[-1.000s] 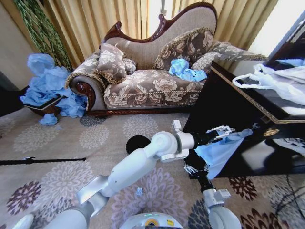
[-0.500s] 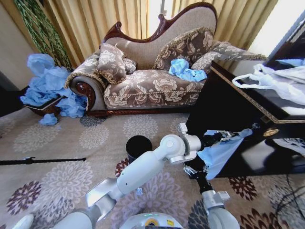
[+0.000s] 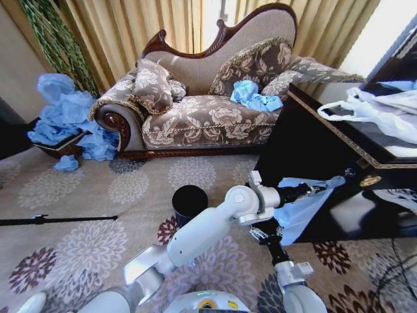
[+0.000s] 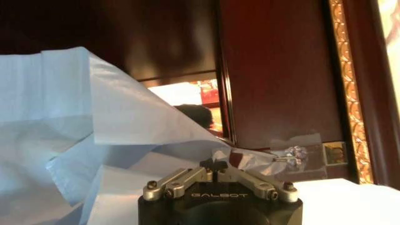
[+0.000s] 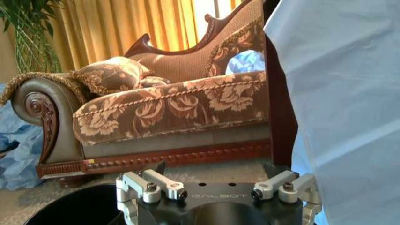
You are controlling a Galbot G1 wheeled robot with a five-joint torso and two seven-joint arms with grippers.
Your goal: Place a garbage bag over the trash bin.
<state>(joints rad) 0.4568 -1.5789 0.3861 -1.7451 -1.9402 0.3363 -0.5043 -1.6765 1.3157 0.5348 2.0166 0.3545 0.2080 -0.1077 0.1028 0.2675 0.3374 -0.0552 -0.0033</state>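
A floral sofa (image 3: 208,98) stands before golden curtains (image 3: 137,26), with patterned carpet (image 3: 78,241) spread in front of it.

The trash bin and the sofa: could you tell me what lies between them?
In the head view, only bare patterned carpet lies between the black trash bin and the sofa; nothing stands on that stretch.

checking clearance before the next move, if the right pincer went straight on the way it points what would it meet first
Most likely the sofa. The right pincer, open, looks across carpet toward its front, with the trash bin and the garbage bag on opposite sides of its line. Depth is unclear.
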